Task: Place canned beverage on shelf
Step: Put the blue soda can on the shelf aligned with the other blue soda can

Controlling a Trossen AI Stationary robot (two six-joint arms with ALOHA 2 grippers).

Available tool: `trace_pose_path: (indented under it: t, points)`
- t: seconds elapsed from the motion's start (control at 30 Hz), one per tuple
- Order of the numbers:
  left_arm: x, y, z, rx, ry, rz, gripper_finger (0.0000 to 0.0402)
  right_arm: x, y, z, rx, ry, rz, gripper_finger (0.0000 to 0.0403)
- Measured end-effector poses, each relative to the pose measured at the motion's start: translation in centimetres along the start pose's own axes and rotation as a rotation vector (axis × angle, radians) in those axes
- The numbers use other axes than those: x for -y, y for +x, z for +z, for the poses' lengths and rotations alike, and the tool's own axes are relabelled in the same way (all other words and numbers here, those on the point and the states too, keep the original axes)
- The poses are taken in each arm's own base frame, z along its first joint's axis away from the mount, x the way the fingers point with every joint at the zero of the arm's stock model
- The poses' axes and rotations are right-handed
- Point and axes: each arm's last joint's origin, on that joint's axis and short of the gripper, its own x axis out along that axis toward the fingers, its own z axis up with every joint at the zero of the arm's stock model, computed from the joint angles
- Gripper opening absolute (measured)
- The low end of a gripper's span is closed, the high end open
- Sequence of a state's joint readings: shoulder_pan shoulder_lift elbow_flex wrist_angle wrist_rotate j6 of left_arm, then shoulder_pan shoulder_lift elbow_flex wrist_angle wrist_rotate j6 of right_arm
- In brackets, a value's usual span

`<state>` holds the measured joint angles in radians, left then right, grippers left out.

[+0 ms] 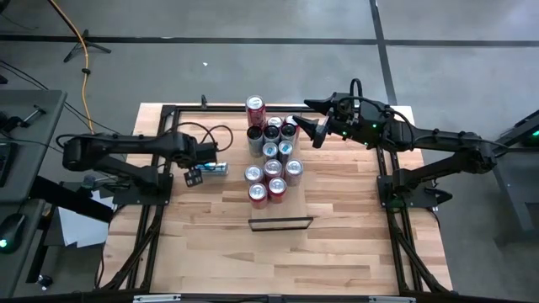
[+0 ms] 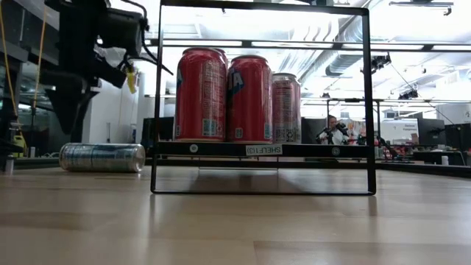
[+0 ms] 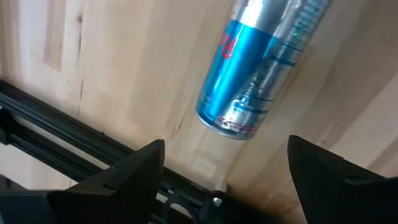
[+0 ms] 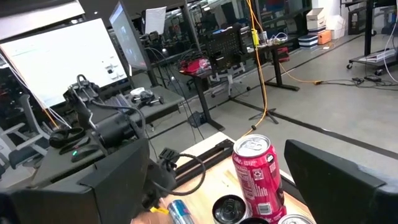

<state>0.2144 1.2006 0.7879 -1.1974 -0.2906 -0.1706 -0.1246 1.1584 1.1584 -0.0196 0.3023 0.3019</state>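
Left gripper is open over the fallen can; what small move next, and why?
Probably lower the left gripper straight down around the blue-and-silver can. The can lies on its side on the tabletop, and the fingers stand open short of it, holding nothing.

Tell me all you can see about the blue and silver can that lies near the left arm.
The blue and silver can is slim and looks like metal, with small print and a red band near one end. It lies on its side on the wooden table, apart from the group of standing cans. The left pincer is open just in front of it, not touching it.
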Motion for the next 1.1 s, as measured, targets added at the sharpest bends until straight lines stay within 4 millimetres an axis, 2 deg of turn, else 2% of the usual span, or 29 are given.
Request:
trace_pose_path:
  t: [0.4, 0.9, 1.0, 1.1]
  points:
    - [1.3, 2.6, 2.6, -0.035, 0.058, -0.007, 0.028, 0.0, 0.7, -0.6, -0.022, -0.011, -0.004, 0.036]
    - [2.6, 6.2, 3.7, -0.234, 0.137, 0.016, 0.0278, 0.0, 0.6, -0.6, -0.021, -0.011, -0.003, 0.036]
    - [2.7, 6.3, 3.8, -0.244, 0.15, 0.009, 0.0252, 0.0, 0.6, -0.6, -0.021, -0.011, -0.004, 0.036]
    - [2.5, 5.6, 3.7, -0.263, 0.171, -0.022, 0.0187, 0.0, 0.6, -0.6, -0.021, -0.011, -0.004, 0.036]
